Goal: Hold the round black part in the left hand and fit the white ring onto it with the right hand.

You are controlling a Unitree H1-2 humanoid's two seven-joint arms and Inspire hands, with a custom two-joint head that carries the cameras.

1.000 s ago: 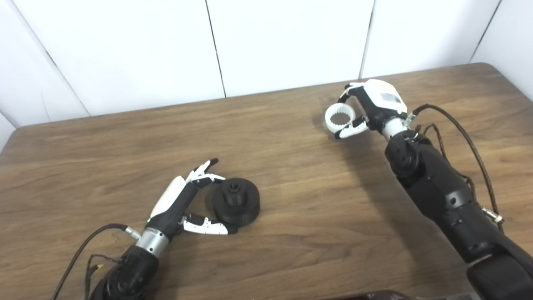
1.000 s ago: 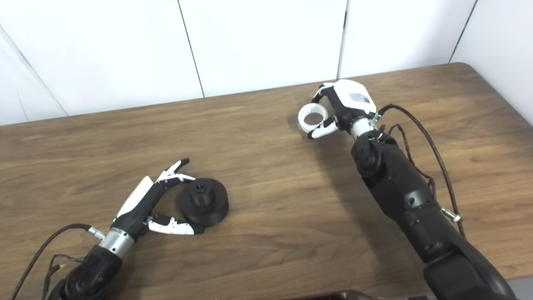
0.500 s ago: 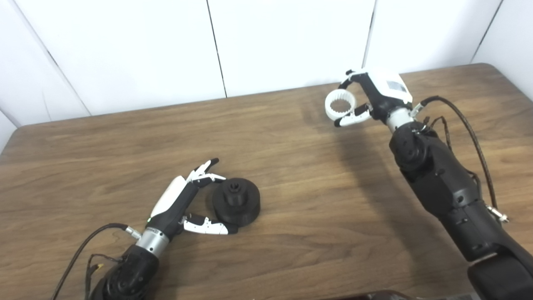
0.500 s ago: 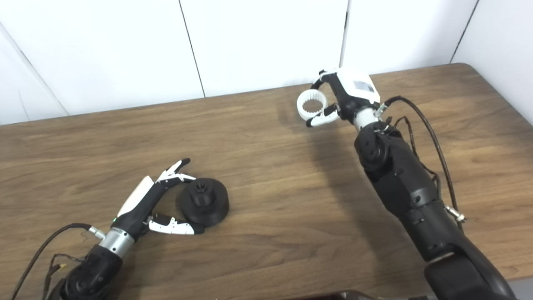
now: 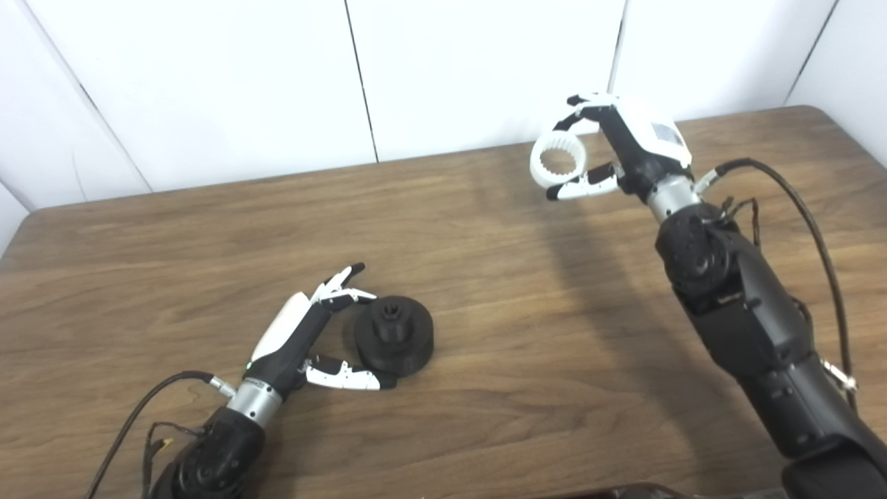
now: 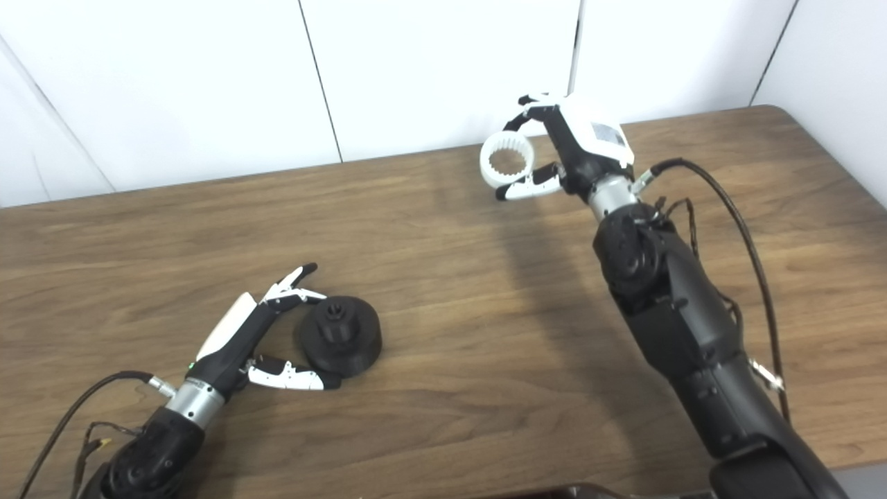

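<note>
The round black part (image 5: 393,336) sits on the wooden table (image 5: 485,291), left of the middle, with a raised hub on top. My left hand (image 5: 305,333) lies open right beside it on its left, thumb along the part's near side and fingers by its far side, not gripping it. My right hand (image 5: 627,149) is raised above the table's far right area, shut on the white toothed ring (image 5: 558,158), which is pinched between thumb and fingers and faces the camera.
White wall panels (image 5: 485,69) rise directly behind the table's far edge. Cables (image 5: 797,208) trail along the right forearm and another by the left wrist. A dark object (image 5: 624,491) peeks in at the bottom edge.
My right hand has lifted the white ring higher off the table and a little leftward. The left hand and the black part have not moved.
</note>
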